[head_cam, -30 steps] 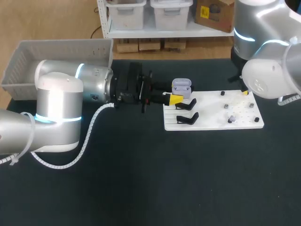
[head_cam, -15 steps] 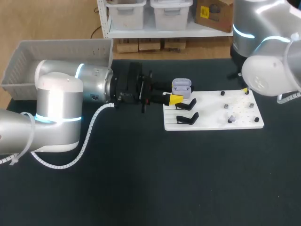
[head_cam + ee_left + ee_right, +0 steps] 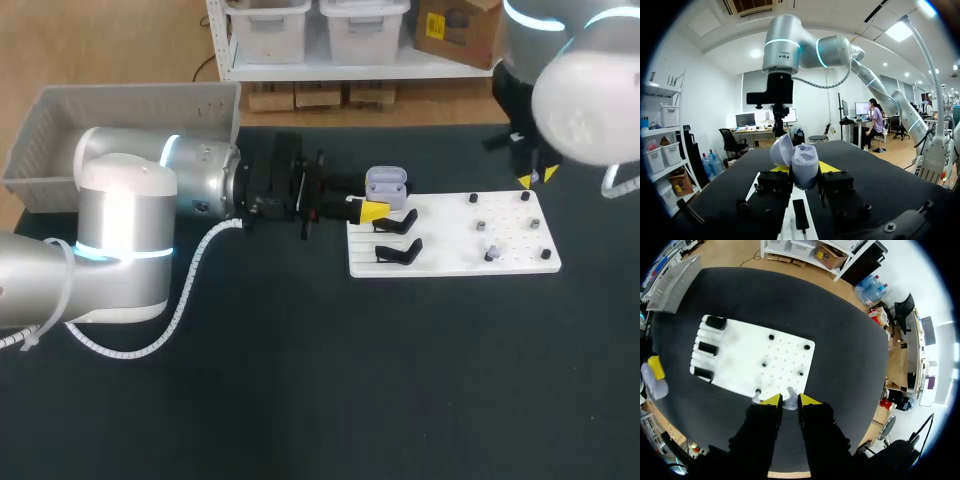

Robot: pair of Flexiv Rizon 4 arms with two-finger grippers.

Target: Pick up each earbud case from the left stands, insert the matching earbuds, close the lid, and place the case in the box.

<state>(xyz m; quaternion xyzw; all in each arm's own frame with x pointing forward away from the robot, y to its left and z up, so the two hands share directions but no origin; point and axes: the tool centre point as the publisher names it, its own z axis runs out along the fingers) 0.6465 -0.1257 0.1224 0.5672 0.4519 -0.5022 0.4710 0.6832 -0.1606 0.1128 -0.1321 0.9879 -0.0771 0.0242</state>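
The left gripper (image 3: 804, 171) is closed on the earbud case (image 3: 804, 165), which is squeezed from both sides by the yellow tips. The case is pale purple, and its lid (image 3: 781, 150) is swung open to one side.

In the head view the left gripper (image 3: 368, 200) is seen lying flat, low over the dark worktop (image 3: 300, 380), with the case (image 3: 386, 183) held at its tip. Just ahead of this gripper, a white board (image 3: 450, 262) is laid on the worktop. Black stands (image 3: 398, 222) are set on the end of the board nearest this gripper, just beside one yellow tip. Further ahead of it, small pegs (image 3: 481, 225) are stuck in the other end of the board. A pale earbud (image 3: 490, 253) is seated on one of them.

The right gripper (image 3: 790, 400) is closed on a second earbud (image 3: 789, 405), a small pale one, pinched between the yellow tips. This gripper is pointed straight down. The white board (image 3: 740, 355) is seen well below it, with the pegs (image 3: 800, 373) spread out under it and the stands (image 3: 707, 347) further off.

In the head view the right gripper (image 3: 537, 177) is held up high over the peg end of the board, well apart from the left gripper. A grey box (image 3: 120, 110) is seen behind the left arm, far from both grippers.
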